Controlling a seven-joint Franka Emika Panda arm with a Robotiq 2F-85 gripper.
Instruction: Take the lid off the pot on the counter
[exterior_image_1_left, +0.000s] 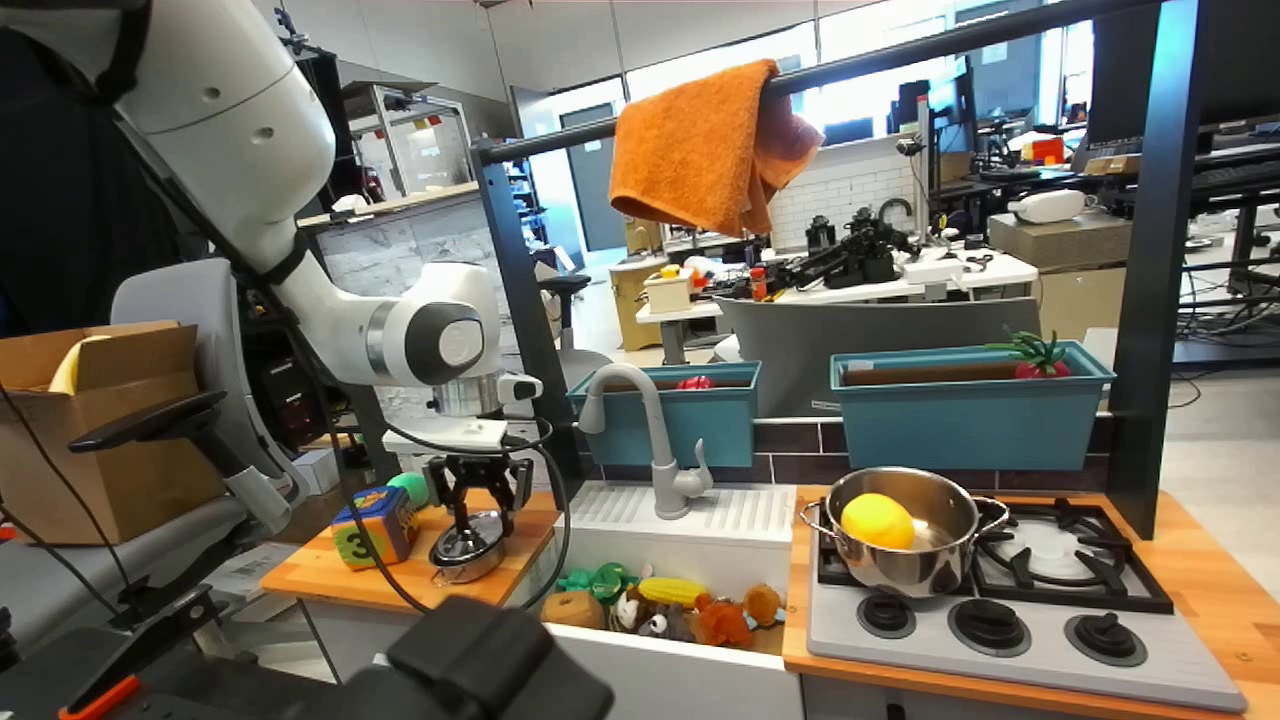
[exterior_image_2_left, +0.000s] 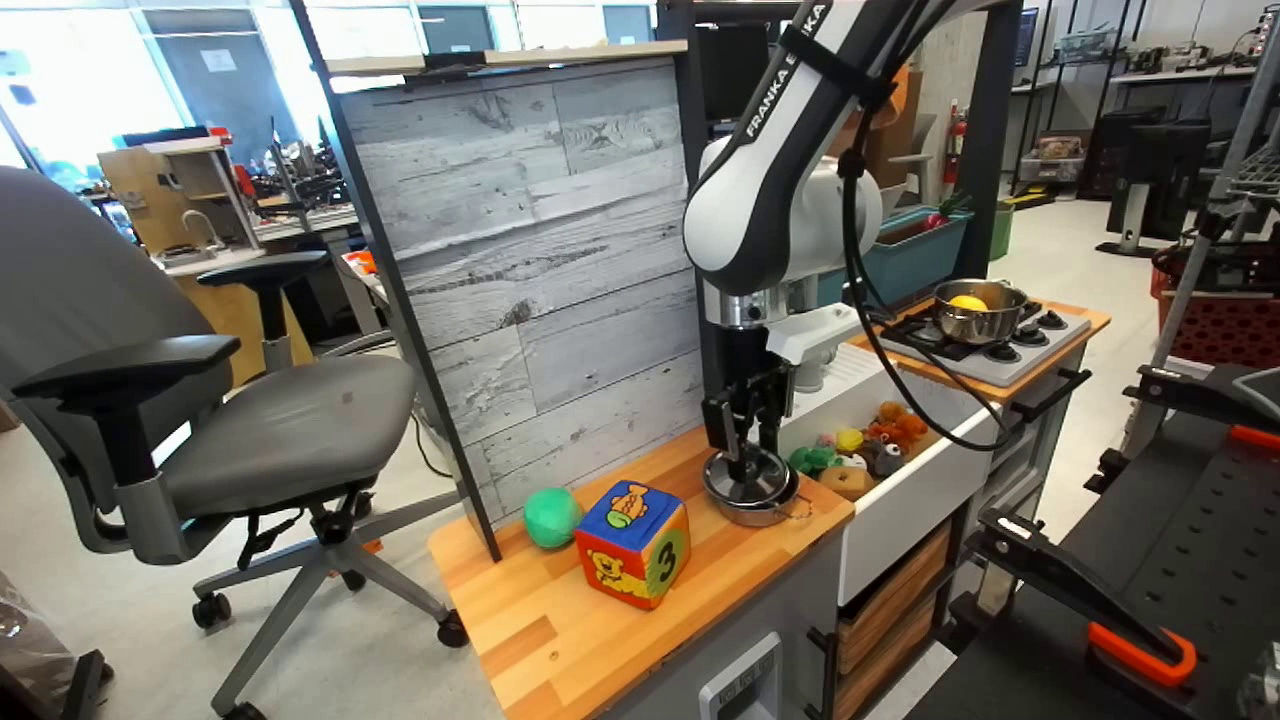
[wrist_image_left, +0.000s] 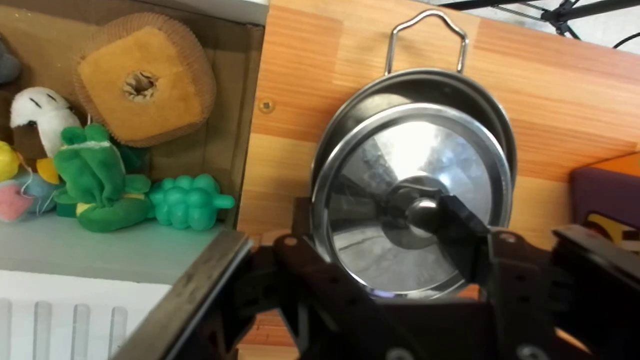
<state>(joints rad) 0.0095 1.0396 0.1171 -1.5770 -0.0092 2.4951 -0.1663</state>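
Tool (wrist_image_left: 373, 212) stood spread over lid (wrist_image_left: 395, 200); lid sat off-centre over pot (wrist_image_left: 420, 84)

Fingers (wrist_image_left: 460, 235) were well apart: per wrist view, one tip stood over the lid just beside its knob (wrist_image_left: 421, 215), the other just outside the rim, on the sink (exterior_image_2_left: 920, 500) side. Couldn't tell whether either tip touched metal. Lid covered most of the pot but was shifted away from a wire handle (wrist_image_left: 430, 13), so a crescent of pot interior showed on that side. Pot sat on the counter (exterior_image_2_left: 560, 630), near the edge by the sink, which held soft & plastic toys (exterior_image_1_left: 722, 622), incl. a yellow corncob (exterior_image_1_left: 672, 591). Same counter, opp. side of pot: cloth cube (exterior_image_2_left: 632, 545) w/ a "3" on one face, near the pot, plus green ball (exterior_image_2_left: 551, 517) just beside the cube. Past the sink, lrg shiny pot (exterior_image_1_left: 905, 575) w/ a yellow round obj. (exterior_image_1_left: 878, 521) inside was on the stove (exterior_image_1_left: 1048, 660), as seen in both ext. views. Orange towel (exterior_image_1_left: 690, 150) was draped over black rail (exterior_image_1_left: 900, 58) in an ext. view.
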